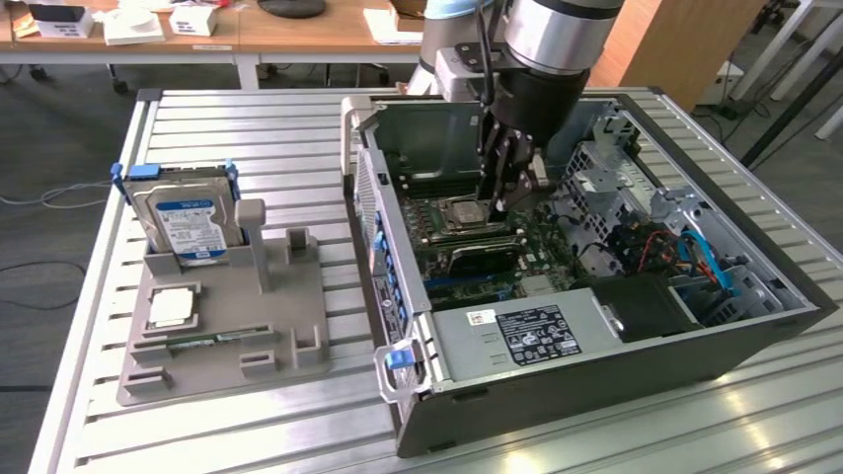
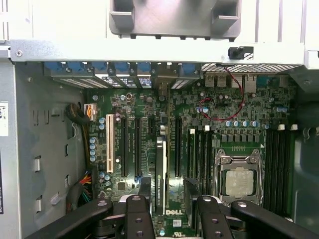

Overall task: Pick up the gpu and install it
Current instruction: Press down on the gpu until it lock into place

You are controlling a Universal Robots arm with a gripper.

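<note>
Slatted metal table [image 1: 237, 425] carries an open computer case [image 1: 593, 375]. Gripper [image 2: 167, 211], jaws spread wide, hovers above the gpu [image 2: 160, 172], which stands on edge in a motherboard [image 2: 219, 107] slot beside the CPU socket [image 2: 239, 179].

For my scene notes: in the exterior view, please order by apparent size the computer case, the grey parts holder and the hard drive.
1. Computer case, clearly largest.
2. Grey parts holder.
3. Hard drive, standing upright in the holder, smallest.

A thick silver-grey cylindrical arm segment [image 1: 560, 30] carries a black wrist housing and a black cable; the black metal two-fingered gripper [image 2: 169, 211] has round screw heads on its links
</note>
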